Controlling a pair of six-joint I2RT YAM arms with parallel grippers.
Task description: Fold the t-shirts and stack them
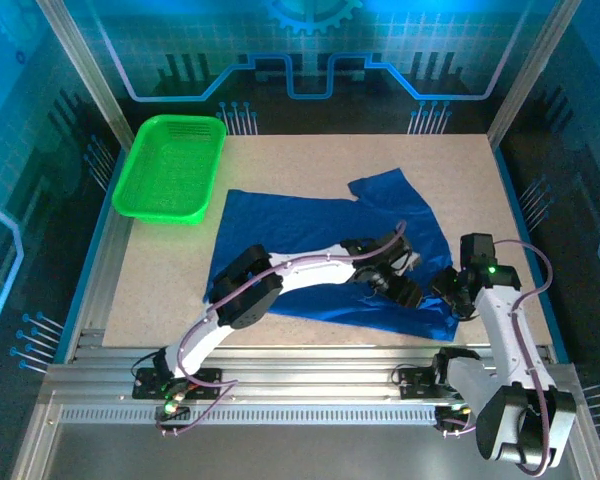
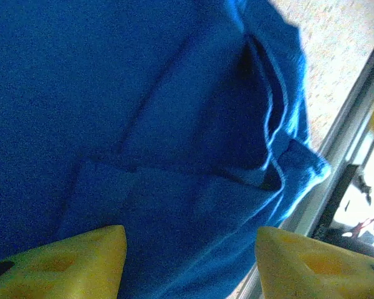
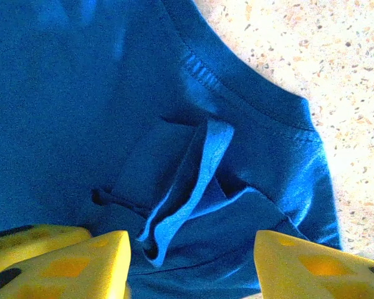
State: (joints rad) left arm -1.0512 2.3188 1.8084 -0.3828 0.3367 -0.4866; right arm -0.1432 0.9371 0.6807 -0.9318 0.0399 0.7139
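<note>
Seen from above: a royal-blue t-shirt [image 1: 290,225] lying spread but rumpled over the middle and right of the speckled table [image 1: 380,160], one flap poking toward the far side, the near hem running close to the rail in front of the arm bases. Just beside its far-left corner, a green basket [image 1: 170,170]; touching the cloth or not, cannot tell. Left gripper [image 1: 405,290] stretched across the shirt from the left, low over the near-right corner; right gripper [image 1: 448,292] just beside it at that same corner. Too small from that height to read how the jaws stand. Closer in, from the left wrist: yellow left fingers [image 2: 81,261] standing spread, blue cloth below and between them, nothing pinched. Ahead of them, layered folds with a dark open pocket between layers and a turned-up hem corner [image 2: 315,165] near the table's metal rail, with bare tabletop past it. From the right wrist: yellow right fingers [image 3: 311,268] likewise spread, nothing pinched, over the cloth. Plain here and lost from above: a stitched seam [image 3: 202,71] curving along the shirt's edge, a pale strip of hem [image 3: 199,180] folded over and pointing down into the gap, and sunlit speckled tabletop beyond the edge.
</note>
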